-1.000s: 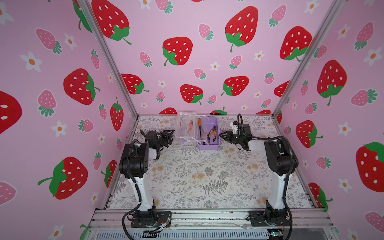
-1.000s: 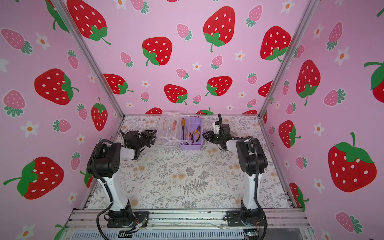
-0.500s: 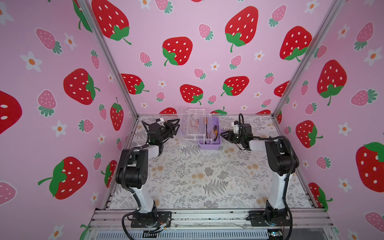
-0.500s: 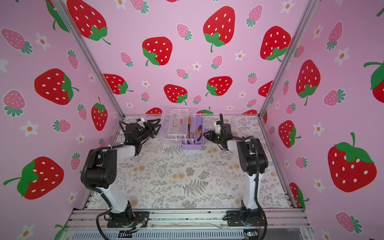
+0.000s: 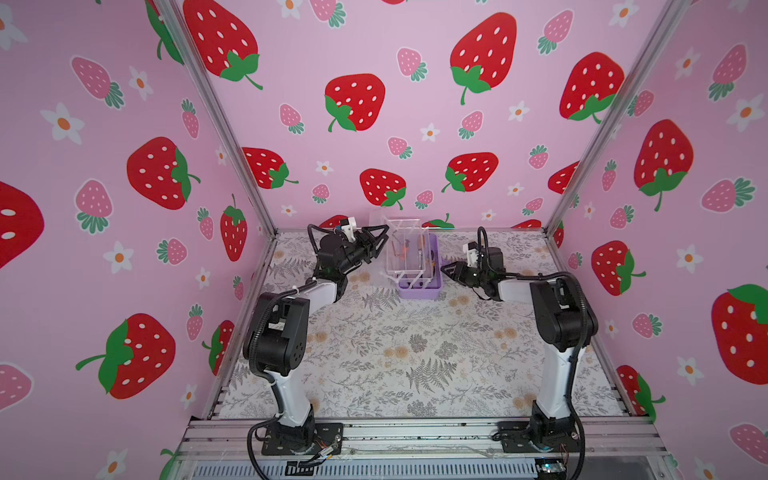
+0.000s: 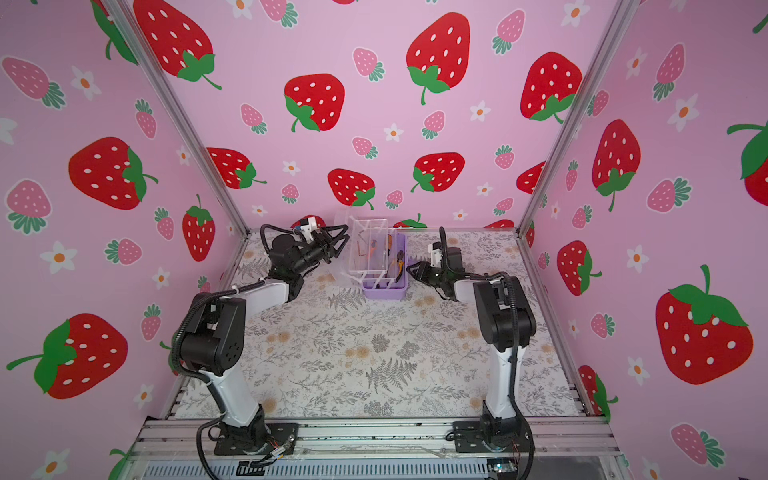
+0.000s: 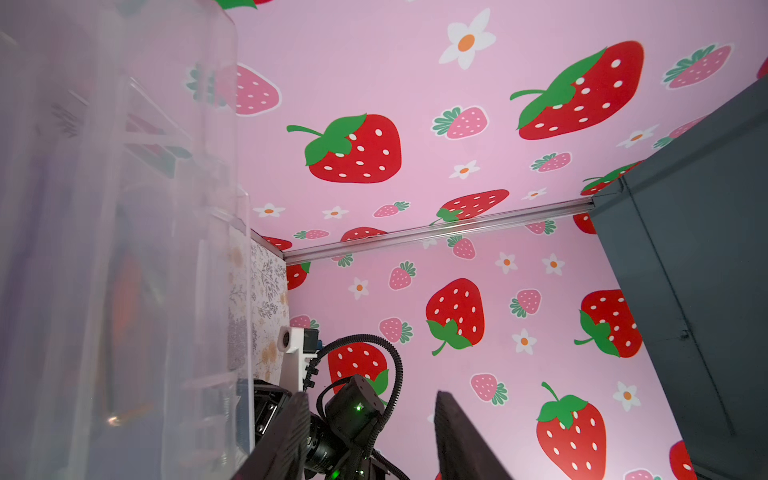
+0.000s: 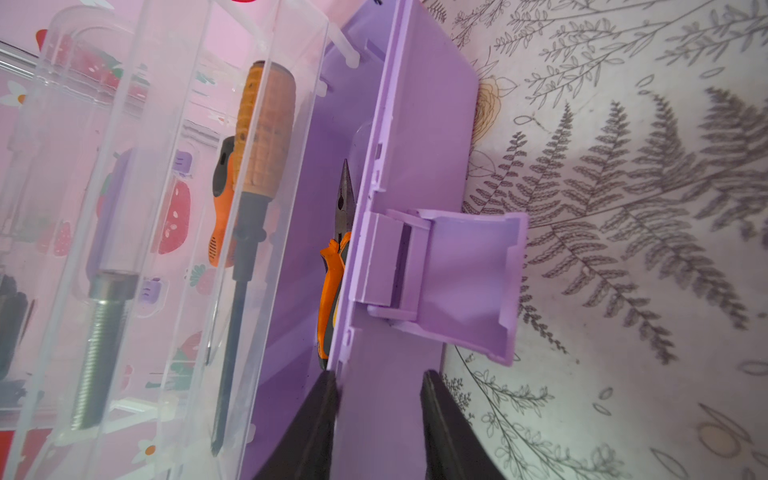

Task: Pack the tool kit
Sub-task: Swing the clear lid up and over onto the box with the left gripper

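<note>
The lilac box (image 5: 417, 289) (image 6: 384, 291) stands at the back middle of the table. Its clear lid (image 5: 405, 249) (image 6: 368, 249) (image 7: 104, 249) is tipped up, leaning over the box. My left gripper (image 5: 380, 241) (image 6: 340, 241) (image 7: 365, 415) is open, raised beside the lid's left edge, with nothing between its fingers. My right gripper (image 5: 445, 271) (image 6: 411, 272) (image 8: 376, 386) is open, its tips against the box's right wall (image 8: 415, 124) near the hanging latch (image 8: 469, 282). Orange-handled pliers (image 8: 332, 286) lie inside. A brown-handled screwdriver (image 8: 257, 166) shows through the lid (image 8: 124, 208).
Floral table cover (image 5: 395, 353) runs forward to the metal rail (image 5: 415, 432) where both arm bases are bolted. Strawberry-patterned walls close in the left, right and back sides; the box sits close to the back wall.
My left gripper rose from the table and moved right toward the lid. The clear lid swung up from lying open on the left to nearly upright. The right arm stayed put.
</note>
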Controlling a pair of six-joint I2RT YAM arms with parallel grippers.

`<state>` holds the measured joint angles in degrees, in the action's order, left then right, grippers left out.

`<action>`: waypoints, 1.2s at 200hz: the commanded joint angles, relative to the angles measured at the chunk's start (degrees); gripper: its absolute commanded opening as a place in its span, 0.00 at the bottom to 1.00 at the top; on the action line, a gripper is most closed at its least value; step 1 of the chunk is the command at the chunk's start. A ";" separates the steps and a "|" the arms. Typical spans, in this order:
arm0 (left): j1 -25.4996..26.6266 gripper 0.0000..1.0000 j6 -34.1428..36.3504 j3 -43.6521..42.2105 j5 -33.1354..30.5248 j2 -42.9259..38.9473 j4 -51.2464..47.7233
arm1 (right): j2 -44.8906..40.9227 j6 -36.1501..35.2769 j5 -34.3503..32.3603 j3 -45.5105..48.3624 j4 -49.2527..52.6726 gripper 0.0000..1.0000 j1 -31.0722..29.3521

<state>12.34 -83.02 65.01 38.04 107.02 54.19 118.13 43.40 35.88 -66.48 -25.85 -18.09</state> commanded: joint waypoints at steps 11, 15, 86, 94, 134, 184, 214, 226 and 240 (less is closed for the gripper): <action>4.39 0.52 -1.44 1.24 2.22 5.19 -5.48 | 1.58 -1.17 0.50 1.10 3.42 0.37 -1.16; 4.65 0.52 -1.32 1.46 2.13 5.29 -5.63 | 1.58 -1.15 0.43 1.10 3.43 0.37 -1.18; 10.17 0.52 -1.41 8.73 2.05 8.96 -8.51 | 1.77 -1.17 0.68 0.82 3.43 0.37 -1.07; 10.58 0.52 -1.74 9.38 1.95 9.43 -8.49 | 1.86 -1.13 0.69 0.96 3.43 0.37 -1.08; 13.81 0.52 -2.85 14.23 2.30 12.60 -9.07 | 1.96 -1.21 0.83 0.94 3.43 0.37 -1.00; 16.70 0.52 -4.71 20.20 2.91 15.03 -9.50 | 2.01 -1.30 1.01 1.02 3.43 0.37 -0.85; 18.38 0.52 -4.65 24.28 4.22 14.82 -11.22 | 2.19 -1.30 1.13 1.01 3.33 0.37 -0.72; 18.94 0.52 -3.60 25.37 4.71 14.09 -12.92 | 2.28 -1.35 1.16 1.09 3.35 0.37 -0.70; 19.38 0.52 -2.23 26.28 5.00 13.03 -14.72 | 2.23 -1.39 1.13 1.09 3.35 0.37 -0.69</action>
<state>31.18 -85.49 87.85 40.93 121.49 44.12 118.13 43.24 36.03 -66.48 -25.87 -18.00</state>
